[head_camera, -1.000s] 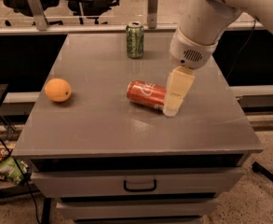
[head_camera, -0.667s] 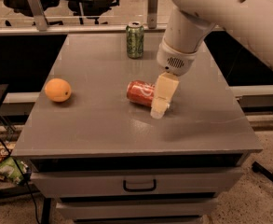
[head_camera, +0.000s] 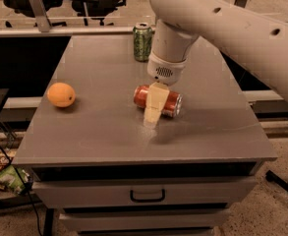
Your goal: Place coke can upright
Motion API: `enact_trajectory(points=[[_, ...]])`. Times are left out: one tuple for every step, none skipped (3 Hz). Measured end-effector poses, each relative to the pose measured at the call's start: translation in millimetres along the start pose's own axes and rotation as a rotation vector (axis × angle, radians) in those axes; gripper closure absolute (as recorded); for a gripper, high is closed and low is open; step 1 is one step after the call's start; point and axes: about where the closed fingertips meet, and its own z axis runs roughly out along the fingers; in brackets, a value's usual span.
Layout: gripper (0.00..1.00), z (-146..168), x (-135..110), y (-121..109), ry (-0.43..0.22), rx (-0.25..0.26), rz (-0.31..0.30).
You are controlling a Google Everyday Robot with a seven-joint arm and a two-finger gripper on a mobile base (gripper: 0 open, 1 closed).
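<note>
Coke can [head_camera: 171,103] lay on its side mid surface [head_camera: 104,132], my tool [head_camera: 153,113] down over its middle; grip state I couldn't tell. Judged it light, slick, dentable, prone to roll: take it across the body, gently.

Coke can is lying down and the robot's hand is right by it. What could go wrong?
The coke can lies on its side, so it may roll across the table if the hand, down over its middle, nudges it instead of gripping it. The green can stands just behind the arm and might get knocked over when the arm turns.
</note>
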Motion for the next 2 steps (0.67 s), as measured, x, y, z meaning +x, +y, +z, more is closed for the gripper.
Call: enact_trajectory(points=[[0.0,6.6,-10.5,2.5,0.024,-0.007,-0.002],[0.16,10.7,-15.3,2.3,0.051,-0.006,0.007]])
